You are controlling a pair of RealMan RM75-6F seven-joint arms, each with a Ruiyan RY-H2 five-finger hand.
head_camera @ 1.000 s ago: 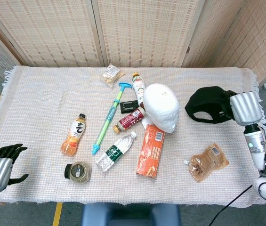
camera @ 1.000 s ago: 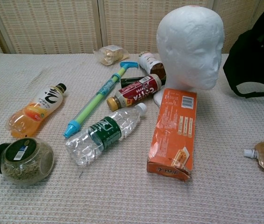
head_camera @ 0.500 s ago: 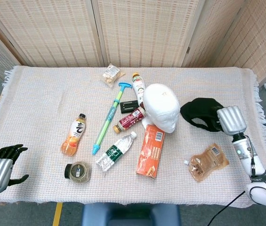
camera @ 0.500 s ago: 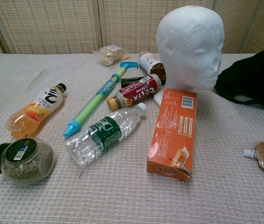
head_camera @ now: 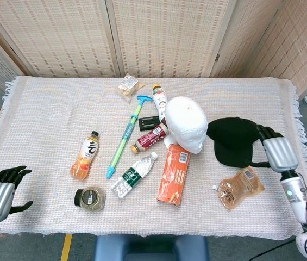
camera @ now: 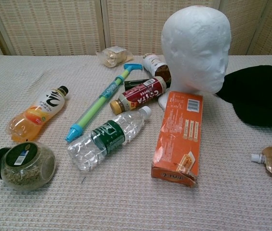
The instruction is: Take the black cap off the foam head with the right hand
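Black cap [head_camera: 233, 140] lies flat on the desk [head_camera: 50, 109], off the foam head [head_camera: 187, 123] and just right of it; in the chest view the cap [camera: 261, 94] spreads out low beside the head's [camera: 196, 45] face. The right robot hand [head_camera: 277, 150] sits at the cap's right edge, touching it; its fingers reach toward the fabric, but they have let go of it. The left robot hand [head_camera: 1, 188] hangs at the desk's near left corner, far from the head, fingers apart and holding nothing.

The head stands upright, bare, near the middle of the desk. An orange box [head_camera: 174, 174] lies just in front of the head, touching its base. A red bottle [head_camera: 151, 136] lies against the head's left side, with a dark flat object [head_camera: 148, 121] just behind it. A white bottle [head_camera: 159, 98] lies behind the head, and a snack bag [head_camera: 128, 85] further back left. A blue-green pump [head_camera: 125, 136] lies left of the head, an orange drink [head_camera: 85, 156] further left. A clear water bottle [head_camera: 133, 175] lies front-left of the head, a jar [head_camera: 91, 198] beyond it. A brown pouch [head_camera: 241, 188] lies front-right of the head, near the right robot hand.
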